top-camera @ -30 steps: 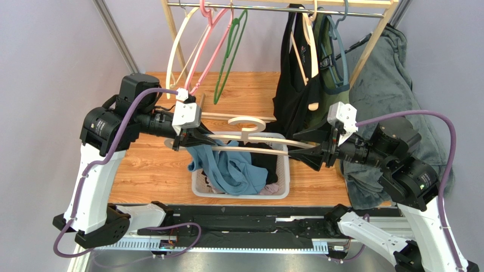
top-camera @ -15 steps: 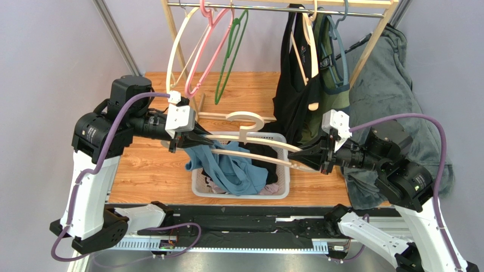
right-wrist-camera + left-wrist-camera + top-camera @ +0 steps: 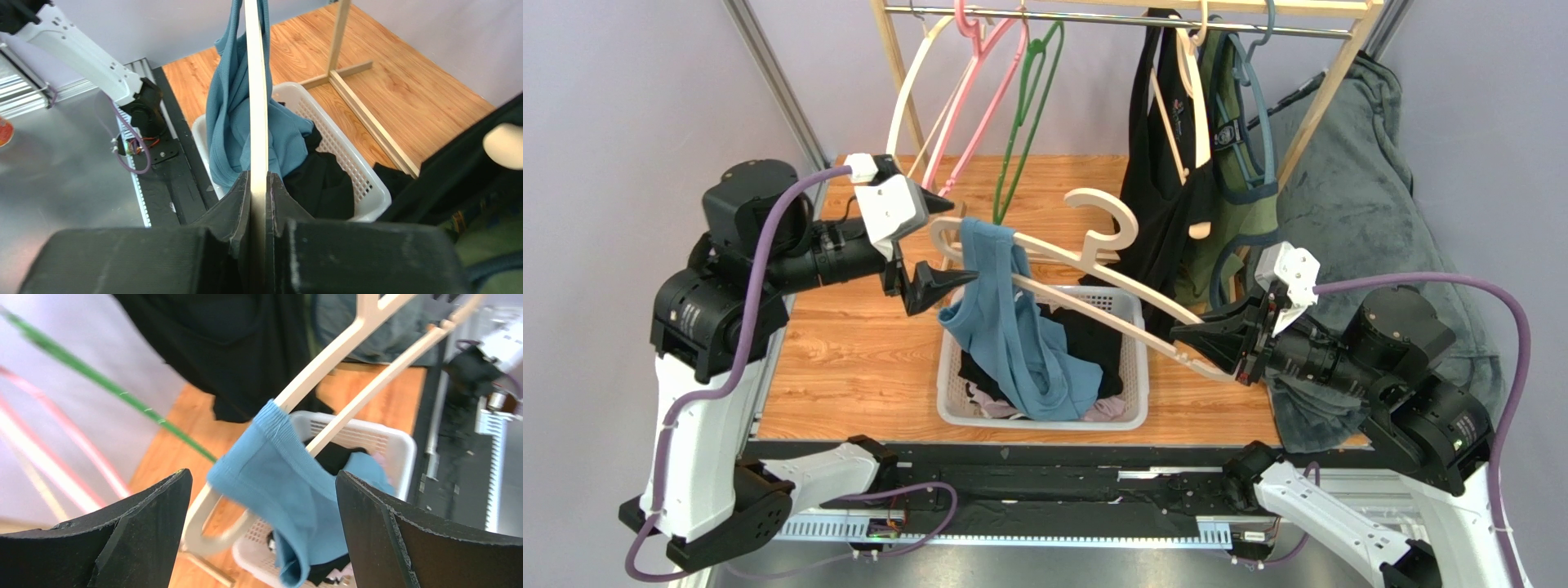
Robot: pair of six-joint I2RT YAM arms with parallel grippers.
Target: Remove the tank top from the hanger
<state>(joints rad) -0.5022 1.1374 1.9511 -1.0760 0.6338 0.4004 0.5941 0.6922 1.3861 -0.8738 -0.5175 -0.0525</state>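
Seeing right hand (image 3: 1192, 337) clamped on hanger (image 3: 257, 122), left hand (image 3: 950, 245) apart, we judge the tank top (image 3: 995, 306) limp; pinch its strap.

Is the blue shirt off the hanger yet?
Not yet. Done: the hanger is off the rail, above the basket. In hand: the right tool is shut on one end of it; the left tool is open, holding nothing. Left: the blue tank top hangs from the other end and must slide off.
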